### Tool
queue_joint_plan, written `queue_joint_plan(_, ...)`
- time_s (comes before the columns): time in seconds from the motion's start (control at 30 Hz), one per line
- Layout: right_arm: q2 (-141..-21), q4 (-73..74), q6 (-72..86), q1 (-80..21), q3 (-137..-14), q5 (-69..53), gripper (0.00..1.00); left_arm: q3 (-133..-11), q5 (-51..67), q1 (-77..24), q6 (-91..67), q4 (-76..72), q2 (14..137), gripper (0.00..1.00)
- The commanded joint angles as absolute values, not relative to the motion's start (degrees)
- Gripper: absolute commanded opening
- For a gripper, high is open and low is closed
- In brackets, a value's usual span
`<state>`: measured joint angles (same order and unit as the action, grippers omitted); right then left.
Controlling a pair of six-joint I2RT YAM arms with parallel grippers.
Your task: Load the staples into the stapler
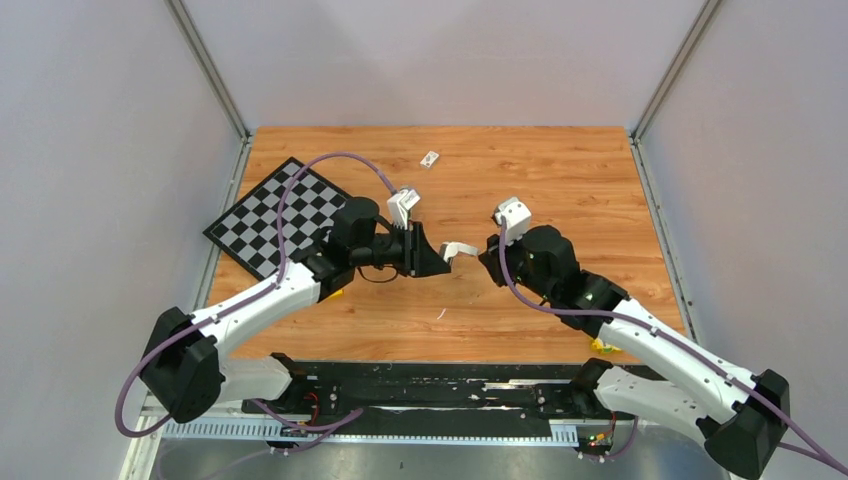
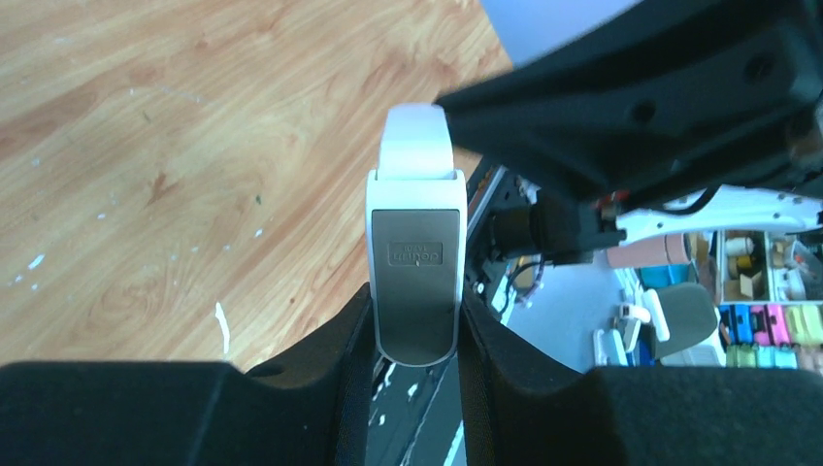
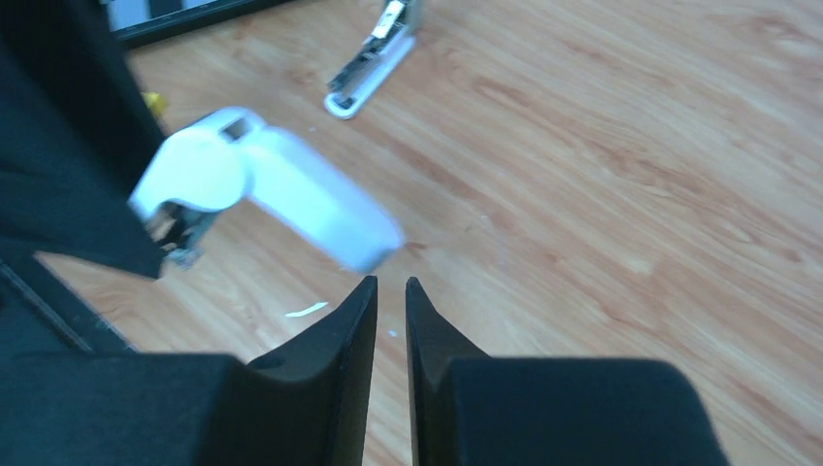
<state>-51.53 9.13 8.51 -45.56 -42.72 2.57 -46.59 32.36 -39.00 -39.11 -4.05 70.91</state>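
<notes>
Grey walls close round a wooden table (image 1: 560, 180). Above its middle the left gripper (image 2: 415, 296) has its fingers clamped on the two sides of the stapler (image 2: 415, 223), holding it clear of the wood. Just right of it, the right gripper (image 3: 390, 283) has its fingers drawn almost together, with only a slit between them and nothing visible in it.

The arms are very close, so a nudge from the right could twist the stapler in that side pinch or knock it loose. No staples are plainly in sight. A pale sliver (image 1: 441, 314) on the near wood may be one, but I cannot tell.

A small white box (image 1: 430, 158) lies at the far middle, well apart. Its contents are hidden, as is the stapler's channel.
</notes>
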Motion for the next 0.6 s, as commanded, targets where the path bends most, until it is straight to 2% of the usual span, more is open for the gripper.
queue_joint_plan(0.0,-50.8,9.5,4.2,-44.1,-44.2,9.7,0.18,-46.0,35.7,-38.7,-35.3,3.4,69.2,0.00)
queue_joint_plan(0.17,-52.3,8.6,2.4,-43.9,-45.8,11.4,0.18,-45.6,36.2,-38.7,-35.1,4.2,68.1,0.00)
queue_joint_plan(0.3,-53.2,8.2,4.8,-43.8,-46.4,7.1,0.20,-45.5,33.9,-38.6,-36.1,3.6,67.3,0.00)
queue_joint_plan(0.47,-51.2,4.6,6.1,-43.9,-42.0,-13.0,0.42,-45.4,32.1,-37.7,-39.3,0.3,66.2,0.00)
queue_joint_plan(0.57,-50.7,3.6,7.4,-43.9,-40.2,-18.0,0.46,-46.0,31.0,-37.5,-39.4,0.3,65.9,0.00)
